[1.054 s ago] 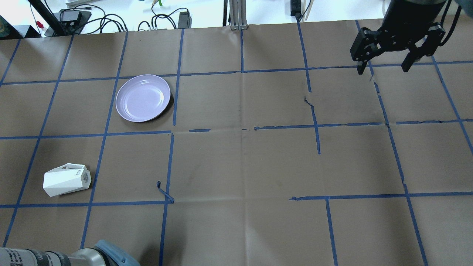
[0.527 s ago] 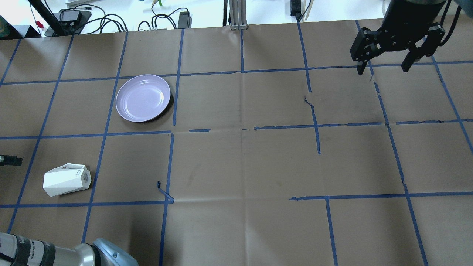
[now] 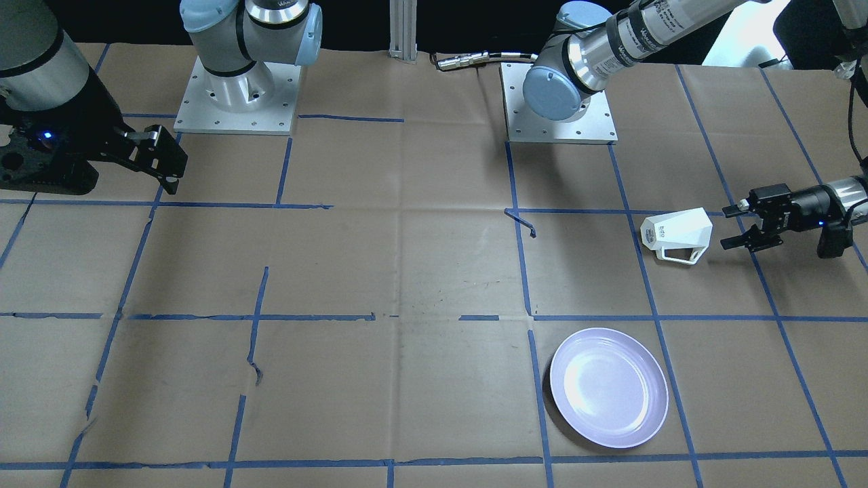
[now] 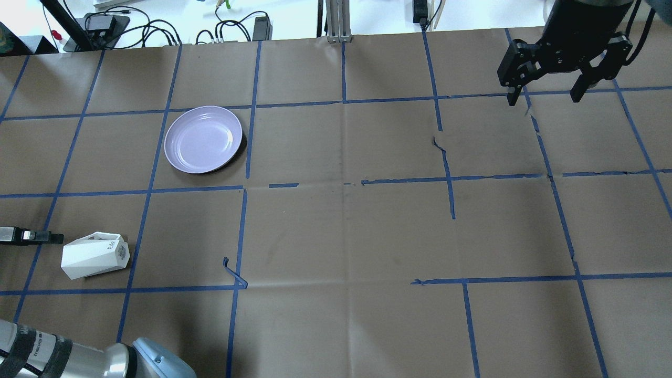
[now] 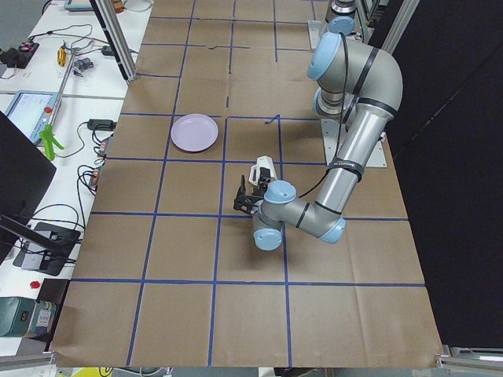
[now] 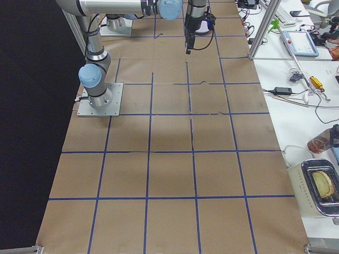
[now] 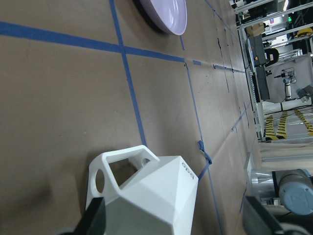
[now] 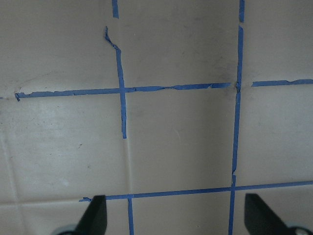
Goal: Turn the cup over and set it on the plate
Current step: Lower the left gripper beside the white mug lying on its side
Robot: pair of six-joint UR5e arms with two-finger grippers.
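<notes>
My left gripper (image 3: 727,228), fingers spread, has slid in low to just beside the small white faceted mug (image 3: 678,232) lying on its side, not yet touching; the glossy lavender round plate (image 3: 609,388) sits well apart, so grasping likely comes next.

In the overhead view the cup (image 4: 95,256) lies on its side on the desk (image 4: 341,236) at lower left. The plate (image 4: 203,139) lies above and right of it, well apart. The right gripper (image 4: 544,97) hangs at upper right. In the front-facing view the left gripper (image 3: 730,228) is just right of the cup, not touching.
</notes>
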